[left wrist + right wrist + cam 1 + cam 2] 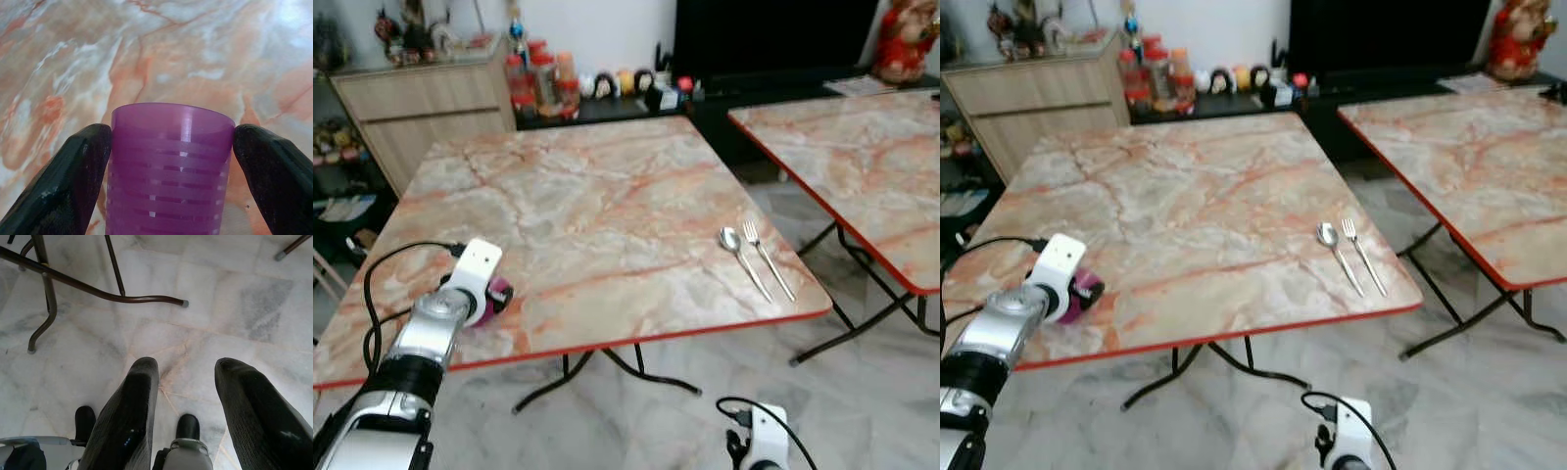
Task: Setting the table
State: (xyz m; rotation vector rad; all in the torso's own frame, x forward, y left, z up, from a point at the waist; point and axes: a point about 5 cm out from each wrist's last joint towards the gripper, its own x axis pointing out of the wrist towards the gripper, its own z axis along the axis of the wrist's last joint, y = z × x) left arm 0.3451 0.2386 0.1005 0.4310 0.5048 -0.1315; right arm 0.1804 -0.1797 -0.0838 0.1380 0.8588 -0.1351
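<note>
A ribbed purple plastic cup sits between the two black fingers of my left gripper, which is shut on its sides. In the left eye view the cup is low over the front left part of the marble-patterned table; I cannot tell whether it rests on the top. A spoon and a fork lie side by side near the table's front right corner. My right gripper hangs open over the floor, holding nothing.
A second marble table stands to the right across a narrow gap. Behind are a wooden cabinet, a dark low shelf with jars and figurines and a black screen. Table legs cross the tiled floor.
</note>
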